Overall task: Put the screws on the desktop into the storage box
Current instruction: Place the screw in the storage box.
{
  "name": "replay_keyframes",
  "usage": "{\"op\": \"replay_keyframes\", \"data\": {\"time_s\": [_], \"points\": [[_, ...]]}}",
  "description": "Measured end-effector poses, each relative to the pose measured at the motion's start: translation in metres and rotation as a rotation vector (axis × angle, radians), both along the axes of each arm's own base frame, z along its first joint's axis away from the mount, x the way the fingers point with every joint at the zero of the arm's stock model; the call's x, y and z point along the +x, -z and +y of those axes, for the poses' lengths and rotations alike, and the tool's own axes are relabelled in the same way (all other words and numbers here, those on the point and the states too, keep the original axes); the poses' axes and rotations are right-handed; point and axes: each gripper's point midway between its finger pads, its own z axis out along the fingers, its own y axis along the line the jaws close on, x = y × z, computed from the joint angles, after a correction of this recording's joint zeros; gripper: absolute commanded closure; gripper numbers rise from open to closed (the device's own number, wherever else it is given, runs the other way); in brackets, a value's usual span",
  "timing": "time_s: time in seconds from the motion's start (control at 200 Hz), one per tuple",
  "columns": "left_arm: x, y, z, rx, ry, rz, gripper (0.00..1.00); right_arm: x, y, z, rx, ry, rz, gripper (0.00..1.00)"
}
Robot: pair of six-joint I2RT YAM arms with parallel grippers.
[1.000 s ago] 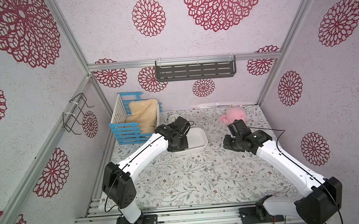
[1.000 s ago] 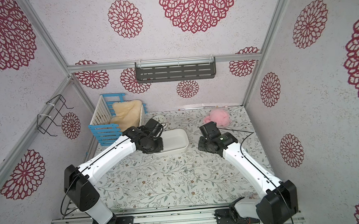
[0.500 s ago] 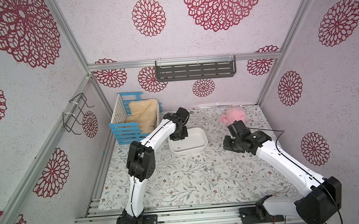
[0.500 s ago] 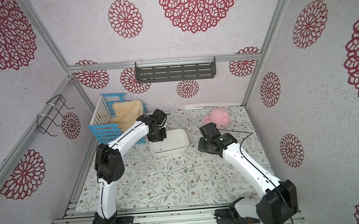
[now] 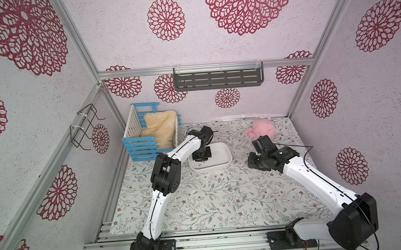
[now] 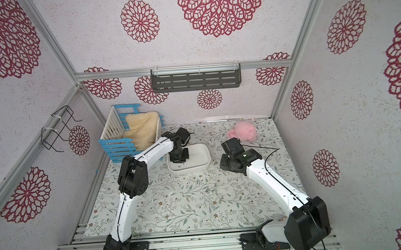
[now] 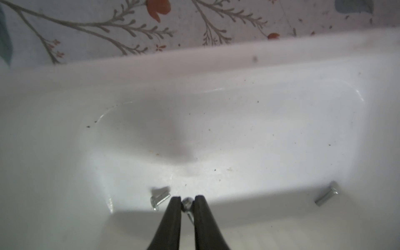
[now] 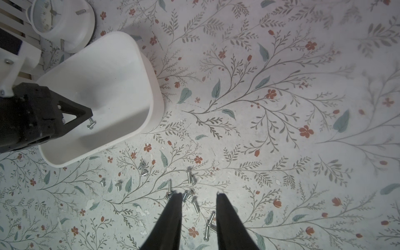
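Pale speckled walls [image 5: 120,34] with dark red lace-like rosettes [image 5: 166,19]; silver aluminium frame bars [image 5: 205,68] along the edges. Dark grey slotted metal shelf [image 5: 218,79] on back wall, black wire rack [image 5: 83,127] on side wall. Blue-and-white slatted crate [image 5: 145,147] in far corner, cream fleece [image 5: 158,126] inside. Pink plush toy [image 5: 261,129] near back wall. Even light.

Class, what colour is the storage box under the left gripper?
The storage box is plain white, clearest in the right wrist view.
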Motion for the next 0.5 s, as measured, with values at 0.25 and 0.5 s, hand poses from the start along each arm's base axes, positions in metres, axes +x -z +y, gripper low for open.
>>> {"op": "replay_keyframes", "data": {"time_s": [0.25, 0.5], "points": [[0.0005, 0.0004, 0.0011, 0.001, 0.005, 0.001, 0.75, 0.0016, 0.0069, 0.0042, 0.01, -0.005, 0.016, 0.69], [-0.008, 0.0007, 0.0083, 0.023, 0.016, 0.013, 0.56, 0.003, 0.0009, 0.0082, 0.022, -0.003, 0.005, 0.68]]}}
